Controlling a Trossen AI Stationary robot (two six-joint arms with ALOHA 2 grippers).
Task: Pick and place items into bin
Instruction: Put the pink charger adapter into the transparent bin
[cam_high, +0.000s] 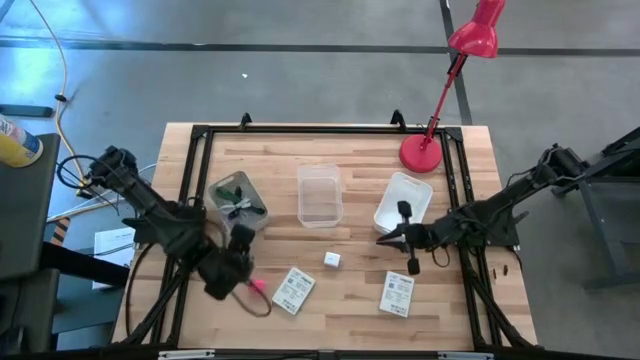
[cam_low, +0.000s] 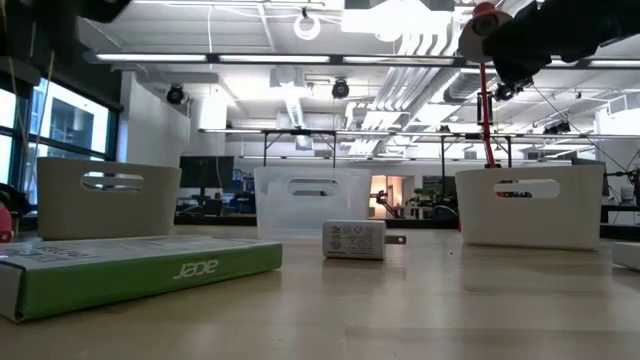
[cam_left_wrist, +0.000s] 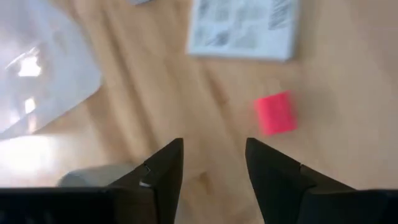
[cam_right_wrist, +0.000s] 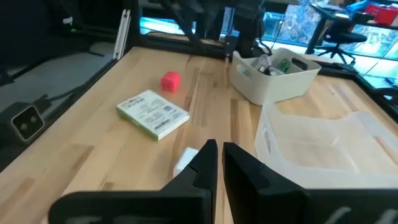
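Left gripper hovers well above bare wood, jaws apart, nothing between them; pink cube lies just beyond, small, bright, matte. Flat white printed packet sits near it, green-edged. Right gripper, jaws nearly together and empty, hangs between white bin and a second packet. White cube rests mid-table, before the clear bin.

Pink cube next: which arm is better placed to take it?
Left, probably. The left tool hangs open close to the pink cube, which shows just beyond its fingertips in the left wrist view. The right tool is across the table.
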